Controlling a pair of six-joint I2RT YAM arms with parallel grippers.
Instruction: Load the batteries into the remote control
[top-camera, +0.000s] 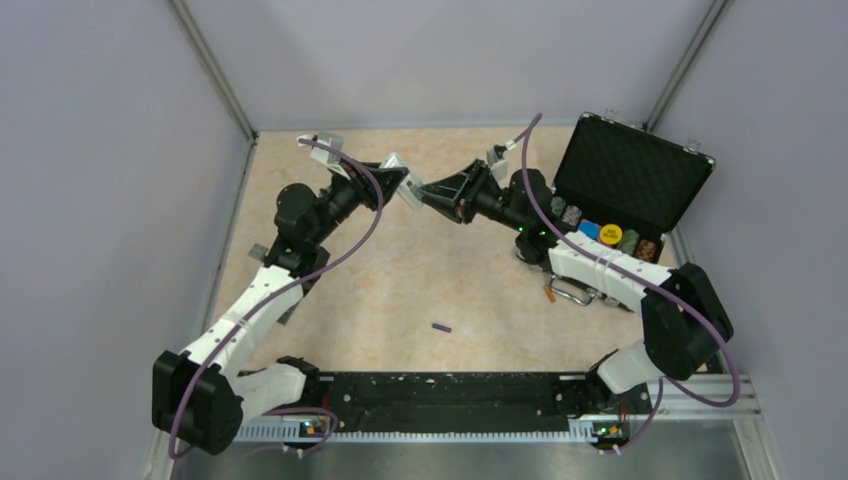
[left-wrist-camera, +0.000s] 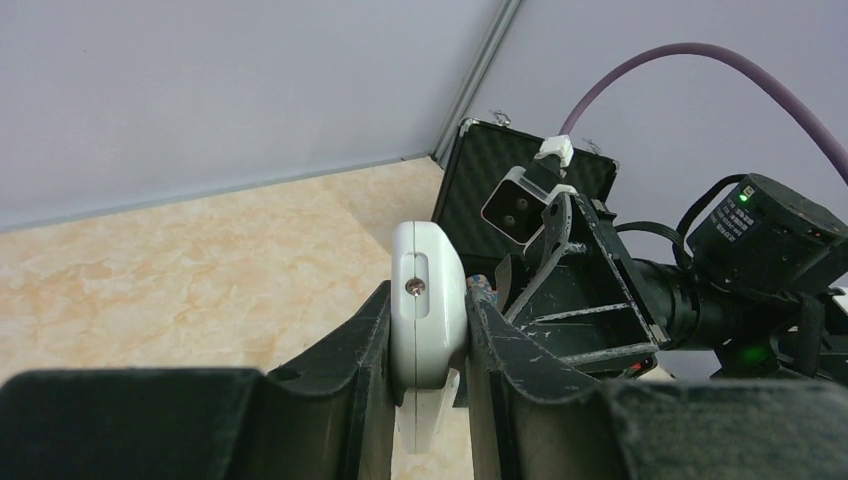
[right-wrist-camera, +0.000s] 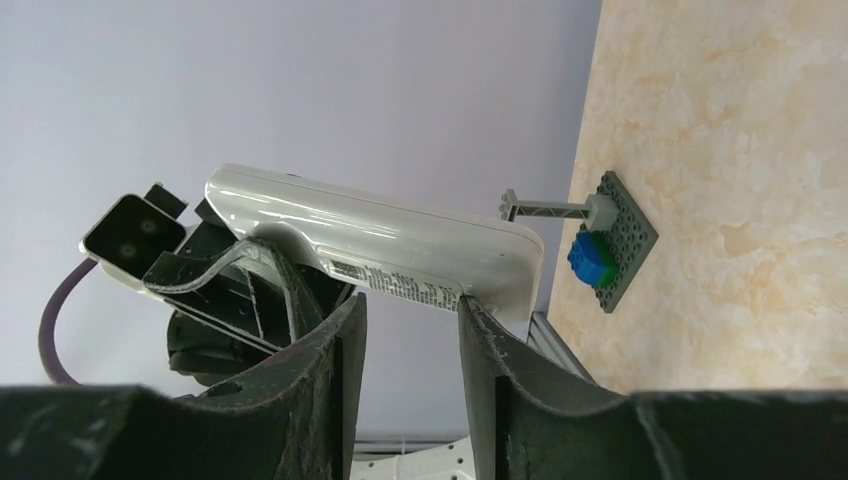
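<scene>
Remote (left-wrist-camera: 428, 300) is clamped edgewise in my left gripper (left-wrist-camera: 428, 345). My right gripper (right-wrist-camera: 410, 305), jaws apart, faces it from 3 o'clock. One battery (top-camera: 441, 327) lies at 6 o'clock.

Remote control (top-camera: 411, 196) between left end effector (top-camera: 400, 183) and right end effector (top-camera: 425, 190); battery (top-camera: 441, 327) on table (top-camera: 400, 280)

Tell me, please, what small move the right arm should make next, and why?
Probably back the right jaws off the remote and swing down toward the purple battery lying on the table. The left jaws are clamped on the remote, the right jaws stand apart at its edge with no battery between them, and that battery lies alone near the front.
</scene>
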